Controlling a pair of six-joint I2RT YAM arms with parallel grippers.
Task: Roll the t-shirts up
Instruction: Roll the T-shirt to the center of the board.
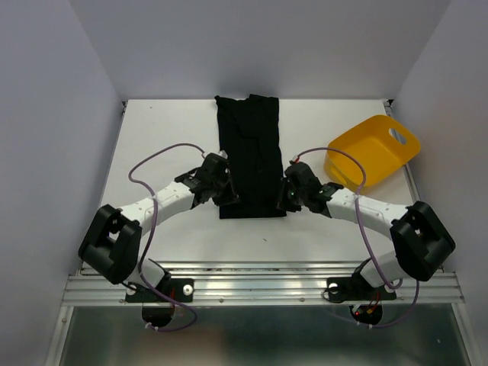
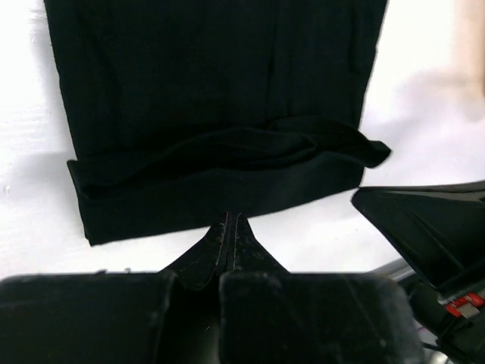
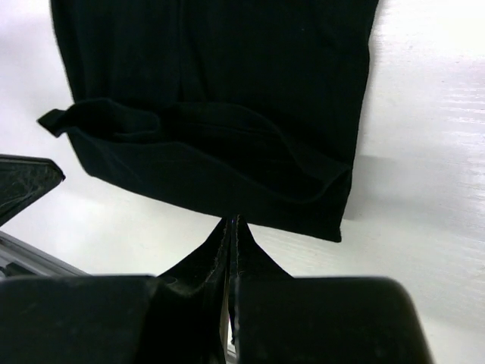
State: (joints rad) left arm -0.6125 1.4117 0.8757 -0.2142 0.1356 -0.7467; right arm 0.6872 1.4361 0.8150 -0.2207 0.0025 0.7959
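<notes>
One t-shirt (image 1: pixel 249 152), black, is folded into a long narrow strip on the white table (image 1: pixel 168 137). It runs straight away from both sets of fingers. Its near end is turned over on itself into a low, rumpled fold (image 2: pixel 227 152) just beyond the fingertips.

Left gripper (image 2: pixel 229 220): fingers pressed flat together, tips in the air above the near end of the shirt. No cloth is caught between them.

Right gripper (image 3: pixel 231 221): same posture, fingers closed tight, tips in the air above the near end. Likewise, no cloth is pinched.

From above, the two grippers sit at opposite near corners of the strip, with the shirt between them. Each wrist view shows a dark corner of the other gripper, off to the side of its own fingers and just short of the hem.

Surroundings: a yellow tub (image 1: pixel 377 152) sits tilted, beyond and to the right of the right fingers, clear of the shirt. A purple cable (image 1: pixel 152 164) loops over the left arm behind its fingers, and another cable (image 1: pixel 347 156) arches over the right arm in front of the tub. Nothing lies between the fingertips and the hem.
</notes>
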